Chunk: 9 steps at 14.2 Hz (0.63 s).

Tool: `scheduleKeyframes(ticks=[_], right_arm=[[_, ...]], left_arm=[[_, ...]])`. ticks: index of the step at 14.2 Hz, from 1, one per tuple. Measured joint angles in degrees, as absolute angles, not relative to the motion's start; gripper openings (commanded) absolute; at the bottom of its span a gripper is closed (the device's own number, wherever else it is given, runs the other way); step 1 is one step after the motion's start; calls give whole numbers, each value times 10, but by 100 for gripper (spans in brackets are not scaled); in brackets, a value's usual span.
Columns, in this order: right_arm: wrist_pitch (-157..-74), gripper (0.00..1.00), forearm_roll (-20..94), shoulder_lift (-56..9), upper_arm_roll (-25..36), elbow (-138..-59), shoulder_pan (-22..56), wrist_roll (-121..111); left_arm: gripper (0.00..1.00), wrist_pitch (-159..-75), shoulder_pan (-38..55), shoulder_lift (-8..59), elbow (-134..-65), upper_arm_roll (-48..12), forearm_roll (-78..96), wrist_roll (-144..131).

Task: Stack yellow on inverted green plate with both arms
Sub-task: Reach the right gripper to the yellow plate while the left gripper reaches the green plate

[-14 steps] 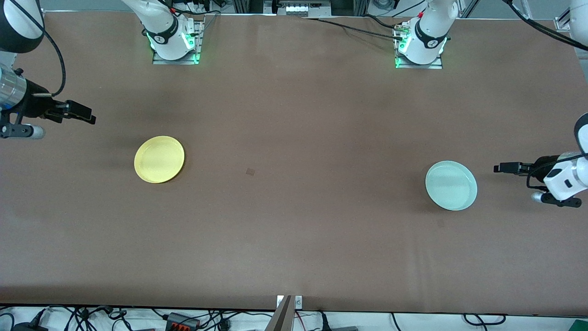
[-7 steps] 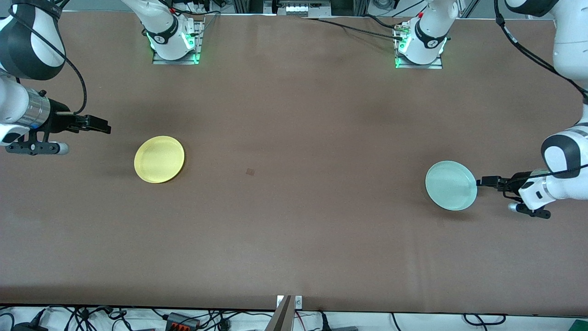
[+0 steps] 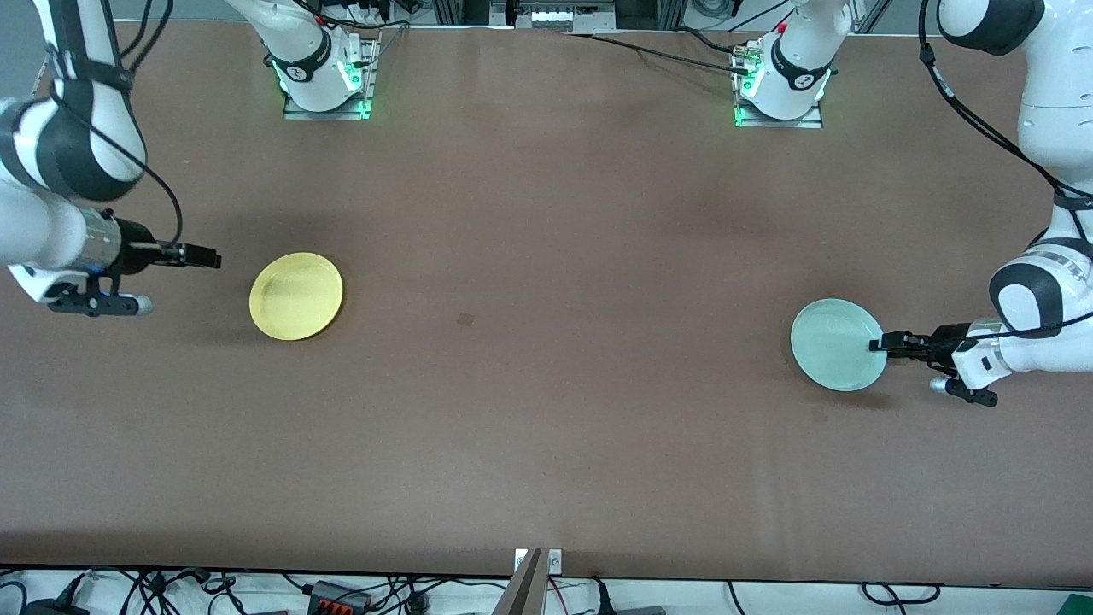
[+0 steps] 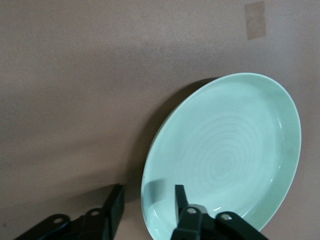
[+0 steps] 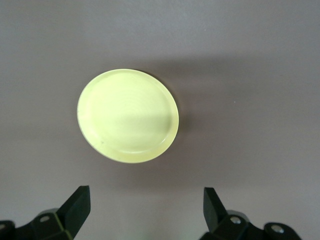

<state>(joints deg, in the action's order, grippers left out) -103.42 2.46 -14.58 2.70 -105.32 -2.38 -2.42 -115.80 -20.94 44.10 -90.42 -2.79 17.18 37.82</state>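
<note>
- Front view shows the brown table (image 3: 546,410) with two plates lying well apart, one toward each arm's end.
- The yellow plate (image 3: 295,295) lies rim up toward the right arm's end of the table; in the right wrist view it (image 5: 128,115) sits alone on the bare surface.
- The green plate (image 3: 837,344) lies toward the left arm's end, a little nearer to the front camera than the yellow one; it is rim up, its hollow showing ringed marks in the left wrist view (image 4: 225,155).
- The left gripper (image 3: 879,345) is low at the green plate's edge on the side toward the left arm's end; in the left wrist view (image 4: 145,202) its fingers straddle the rim, one inside the hollow and one outside on the table side, with a gap still visible around the rim, so the grip is not clamped.
- The right gripper (image 3: 209,257) is still high above the table, short of the yellow plate on the side toward the right arm's end, apart from it; the right wrist view (image 5: 146,200) shows its fingers spread wide with nothing between them.
- A small darker square patch (image 3: 465,319) marks the table between the two plates.
</note>
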Motion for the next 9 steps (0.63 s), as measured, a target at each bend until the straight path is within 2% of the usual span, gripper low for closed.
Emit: scheduleKeyframes(ticks=[2,9], right_arm=[[-1046,100,25,-175,28,-1053,-25,-24],[-1050,100,25,-218,29,-1052,-43,-24]], left_arm=[[1,-1159,-210,443,-904,-28,172,394],[1,-1165,-209,444,-890,-32,172,413]])
